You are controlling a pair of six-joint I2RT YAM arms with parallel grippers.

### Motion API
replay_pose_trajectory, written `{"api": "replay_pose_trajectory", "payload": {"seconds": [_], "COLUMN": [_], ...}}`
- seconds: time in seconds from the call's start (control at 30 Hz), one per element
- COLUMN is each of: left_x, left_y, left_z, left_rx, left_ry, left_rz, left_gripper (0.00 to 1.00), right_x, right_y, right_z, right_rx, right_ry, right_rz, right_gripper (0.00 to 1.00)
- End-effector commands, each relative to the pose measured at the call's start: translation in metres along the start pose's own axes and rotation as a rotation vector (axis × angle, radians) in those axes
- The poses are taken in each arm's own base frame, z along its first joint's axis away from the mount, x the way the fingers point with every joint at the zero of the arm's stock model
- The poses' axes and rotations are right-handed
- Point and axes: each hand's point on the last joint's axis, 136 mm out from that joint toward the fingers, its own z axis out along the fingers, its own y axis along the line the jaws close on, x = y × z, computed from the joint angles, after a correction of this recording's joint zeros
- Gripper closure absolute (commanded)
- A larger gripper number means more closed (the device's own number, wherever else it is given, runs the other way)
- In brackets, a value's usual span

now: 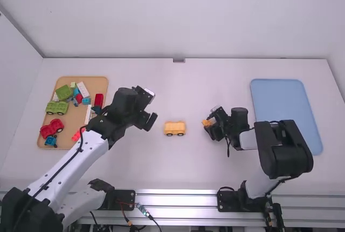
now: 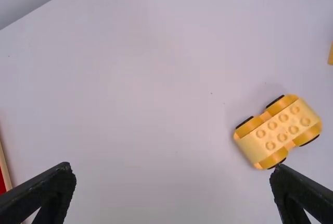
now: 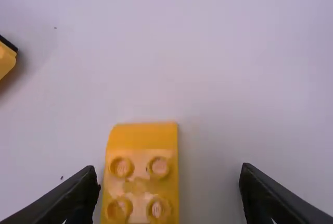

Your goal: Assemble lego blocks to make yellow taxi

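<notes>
High view: yellow wheeled base (image 1: pixel 174 128) sits on worktop (image 1: pixel 197 170), yellow block (image 1: pixel 206 122) near its three o'clock, unjoined. My right fingers (image 3: pixel 78 197) stand apart, either side of block; my left fingers (image 2: pixel 57 185) apart, empty. I judge joining remains: grip block, press onto base.

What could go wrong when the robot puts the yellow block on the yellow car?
The right gripper is open around the yellow block, but the block sits much closer to one finger than the other. Closing might shove or twist it.

The yellow car base stands on wheels with nothing holding it, so it might roll away when the block is pushed down.

The block could also go on crooked if its bumps' rows don't line up with the car's.
</notes>
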Motion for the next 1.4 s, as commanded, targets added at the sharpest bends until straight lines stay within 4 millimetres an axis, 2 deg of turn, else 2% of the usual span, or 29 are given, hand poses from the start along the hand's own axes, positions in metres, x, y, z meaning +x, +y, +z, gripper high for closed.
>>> {"api": "replay_pose_trajectory", "payload": {"seconds": [0.0,0.3,0.5,0.53,0.67,0.83,1.07,1.27,1.37], "left_x": [0.003,0.003,0.003,0.003,0.003,0.004,0.004,0.004,0.004], "left_y": [-0.003,-0.003,-0.003,-0.003,-0.003,-0.003,-0.002,-0.002,-0.002], "left_z": [0.002,0.002,0.002,0.002,0.002,0.002,0.002,0.002,0.002], "left_rx": [0.009,0.009,0.009,0.009,0.009,0.008,0.007,0.007,0.006], "left_ry": [0.007,0.007,0.007,0.008,0.008,0.008,0.009,0.010,0.010], "left_rz": [-0.001,0.000,0.001,0.000,0.001,-0.001,-0.003,-0.010,-0.014], "left_gripper": [0.01,0.01,0.01,0.01,0.01,0.01,0.01,0.01,0.01], "right_x": [-0.003,-0.006,-0.007,-0.007,-0.006,-0.009,-0.011,-0.016,-0.015], "right_y": [0.000,0.009,0.007,0.007,0.004,0.007,0.013,0.013,0.012], "right_z": [-0.007,-0.004,-0.003,-0.003,-0.004,-0.004,-0.002,-0.001,-0.001], "right_rx": [0.007,-0.015,-0.019,-0.023,-0.018,-0.036,-0.048,-0.045,-0.044], "right_ry": [-0.015,-0.013,0.005,0.010,0.009,-0.003,-0.007,-0.023,-0.020], "right_rz": [-0.009,-0.050,-0.055,-0.054,-0.048,-0.056,-0.073,-0.085,-0.081], "right_gripper": [0.31,0.33,0.41,0.45,0.47,0.52,0.53,0.63,0.64]}}
